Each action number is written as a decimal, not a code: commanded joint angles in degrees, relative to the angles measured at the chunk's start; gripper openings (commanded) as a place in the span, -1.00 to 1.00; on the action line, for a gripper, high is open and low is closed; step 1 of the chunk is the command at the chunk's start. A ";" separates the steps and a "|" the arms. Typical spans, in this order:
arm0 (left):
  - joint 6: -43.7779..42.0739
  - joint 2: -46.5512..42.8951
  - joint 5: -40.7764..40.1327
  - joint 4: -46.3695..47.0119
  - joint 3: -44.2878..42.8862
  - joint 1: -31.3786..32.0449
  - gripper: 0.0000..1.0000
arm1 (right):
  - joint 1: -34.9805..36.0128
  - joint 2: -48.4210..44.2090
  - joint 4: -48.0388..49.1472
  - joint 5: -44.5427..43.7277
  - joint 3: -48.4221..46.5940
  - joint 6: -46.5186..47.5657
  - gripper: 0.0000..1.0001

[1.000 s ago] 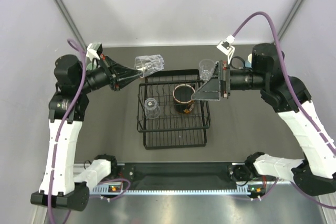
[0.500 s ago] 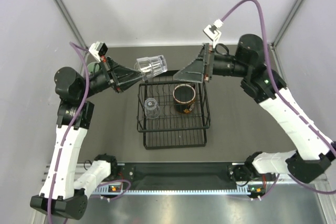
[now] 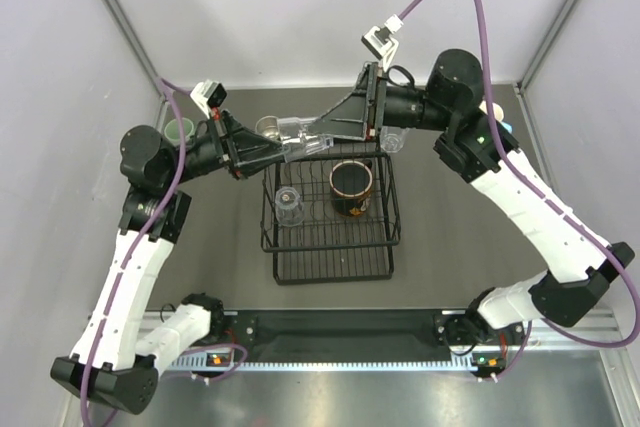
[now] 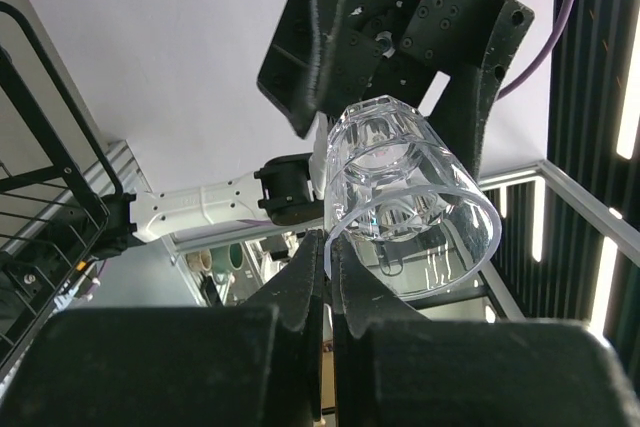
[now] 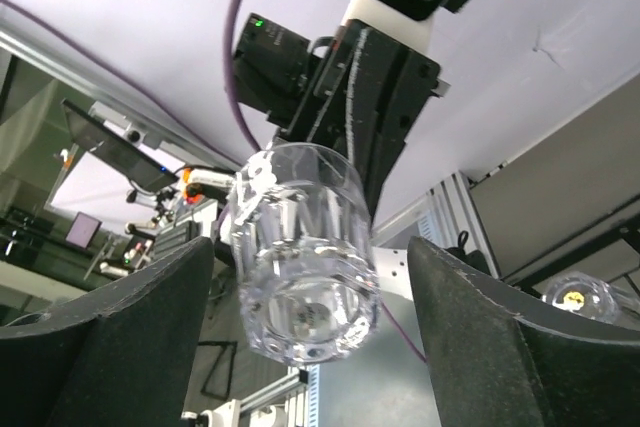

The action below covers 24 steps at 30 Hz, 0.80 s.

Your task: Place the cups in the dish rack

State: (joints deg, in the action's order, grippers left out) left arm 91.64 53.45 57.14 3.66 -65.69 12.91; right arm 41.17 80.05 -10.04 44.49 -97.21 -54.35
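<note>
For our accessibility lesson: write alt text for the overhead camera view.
By the far edge of a black wire dish rack, a robot's left fingers pinch a clear glass held sideways, its right fingers open around it. A dark cup and a second glass sit in the rack.

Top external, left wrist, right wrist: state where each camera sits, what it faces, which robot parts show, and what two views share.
Top external: above and behind the robot, looking down on the dish rack; both arms show.
Left wrist: on the left arm, looking along the left gripper, shut on the rim of the clear glass.
Right wrist: facing that glass's base between the open fingers of the right gripper.
Shared: both wrist views show the glass.
</note>
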 commanded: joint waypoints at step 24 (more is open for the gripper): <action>4.52 -2.38 -1.60 9.96 5.31 1.77 -1.00 | 2.69 -2.79 5.92 0.60 2.46 -2.78 -1.00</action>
State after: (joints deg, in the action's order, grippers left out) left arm 96.40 52.47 55.77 10.15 -61.21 14.22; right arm 42.59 79.20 -4.45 46.22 -92.64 -58.11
